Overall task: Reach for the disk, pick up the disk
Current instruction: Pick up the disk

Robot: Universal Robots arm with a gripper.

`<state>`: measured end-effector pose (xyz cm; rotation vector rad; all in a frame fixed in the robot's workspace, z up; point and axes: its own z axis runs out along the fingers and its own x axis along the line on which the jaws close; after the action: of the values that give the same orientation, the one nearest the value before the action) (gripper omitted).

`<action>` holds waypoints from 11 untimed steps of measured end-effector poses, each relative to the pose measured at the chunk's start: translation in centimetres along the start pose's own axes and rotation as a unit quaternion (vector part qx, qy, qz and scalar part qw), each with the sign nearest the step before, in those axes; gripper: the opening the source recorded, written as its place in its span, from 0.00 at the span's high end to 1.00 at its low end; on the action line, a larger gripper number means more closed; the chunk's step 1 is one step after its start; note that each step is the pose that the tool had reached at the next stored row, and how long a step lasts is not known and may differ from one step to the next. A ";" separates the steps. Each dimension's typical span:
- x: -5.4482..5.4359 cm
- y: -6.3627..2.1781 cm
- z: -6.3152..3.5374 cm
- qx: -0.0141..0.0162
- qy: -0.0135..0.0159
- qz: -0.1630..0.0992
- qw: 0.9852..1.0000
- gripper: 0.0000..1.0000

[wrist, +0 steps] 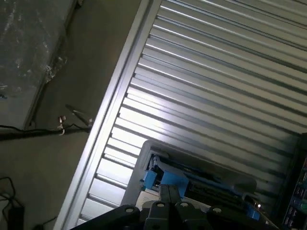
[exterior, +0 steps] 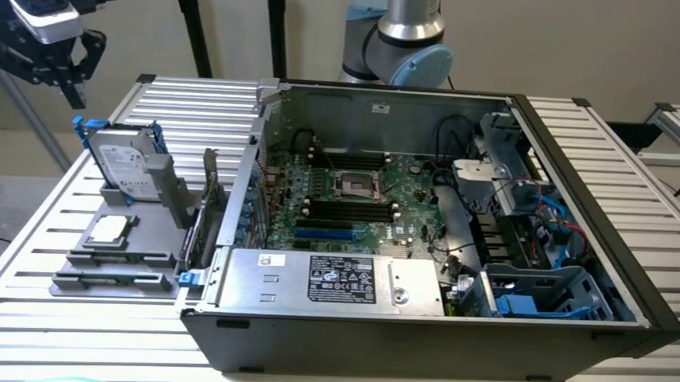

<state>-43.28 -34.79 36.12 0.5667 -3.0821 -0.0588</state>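
A: Well, end effector (exterior: 72, 79) fully closed, nothing in it, in open air high over the desk (exterior: 181, 103) corner. Disk?
B: Disk (exterior: 119, 163) upright in grey holder (exterior: 111, 280), near desk edge, beside open computer case (exterior: 425, 342). White label print unreadable.

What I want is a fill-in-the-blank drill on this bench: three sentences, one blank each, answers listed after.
1. The disk stands on edge in a grey holder, framed by a ____ bracket.
2. The claw is ____ and holds nothing.
3. The disk stands on the exterior view's ____ of the open computer case.
Missing words: blue; shut; left.
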 end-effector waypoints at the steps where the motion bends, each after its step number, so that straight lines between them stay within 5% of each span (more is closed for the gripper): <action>1: 0.0 0.00 0.00 0.000 0.000 -0.009 1.000 0.89; 6: 0.0 0.00 0.00 0.000 0.002 -0.055 0.998 0.89; 11: 0.0 0.00 0.00 0.000 0.003 -0.100 0.995 0.89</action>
<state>-43.28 -34.79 36.11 0.8714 -3.0088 -0.0566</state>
